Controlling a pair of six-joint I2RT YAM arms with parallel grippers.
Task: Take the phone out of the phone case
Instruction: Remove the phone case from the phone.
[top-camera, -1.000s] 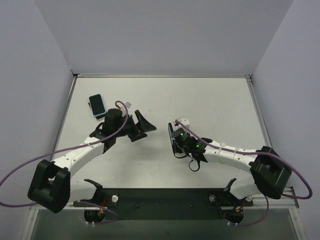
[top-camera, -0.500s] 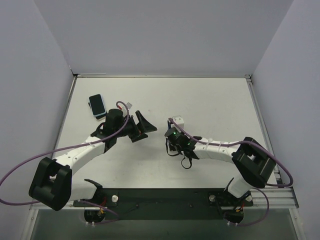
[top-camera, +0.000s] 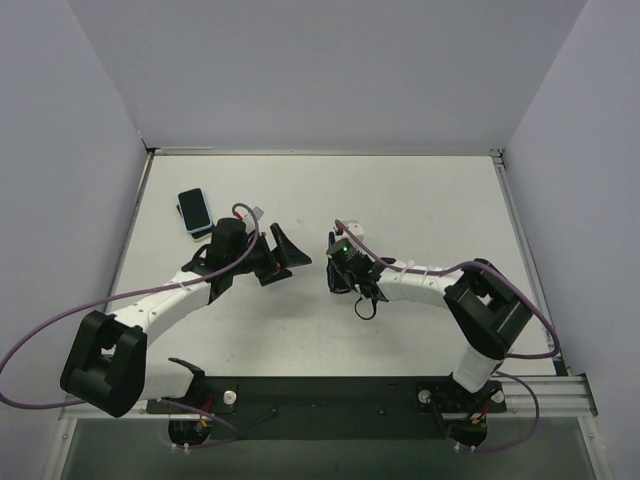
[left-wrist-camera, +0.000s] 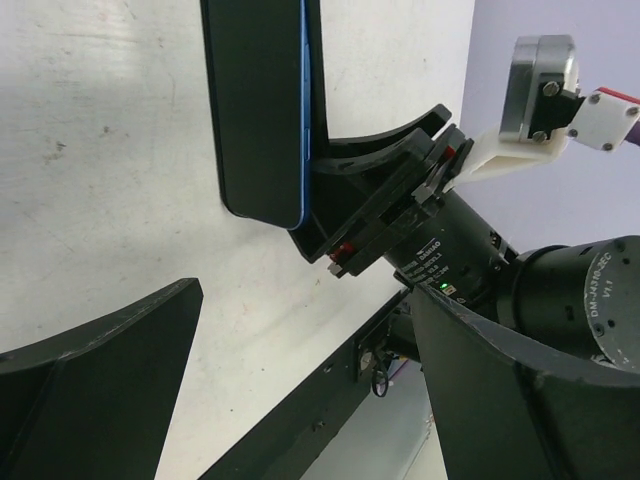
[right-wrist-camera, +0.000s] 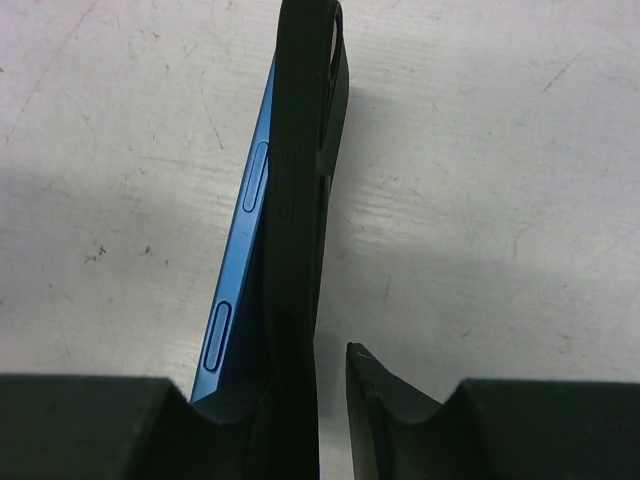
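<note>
A blue phone (right-wrist-camera: 240, 260) in a black phone case (right-wrist-camera: 300, 200) stands on its edge on the white table. My right gripper (right-wrist-camera: 285, 400) is shut on its near end, and the case bows away from the phone's blue side. A thin gap shows beside the right fingertip. In the left wrist view the phone (left-wrist-camera: 260, 100) stands just ahead, with the right gripper (left-wrist-camera: 330, 200) behind it. My left gripper (top-camera: 285, 255) is wide open and empty, a short way left of the right gripper (top-camera: 338, 272).
A second dark phone (top-camera: 195, 210) with a pale rim lies flat at the back left, near the left wall. Grey walls close in the table (top-camera: 420, 200) on three sides. Purple cables trail from both arms.
My right gripper has carried the phone leftward and a little away from the bases, closer to the left gripper, and its elbow has swung in. The left arm has hardly moved.
</note>
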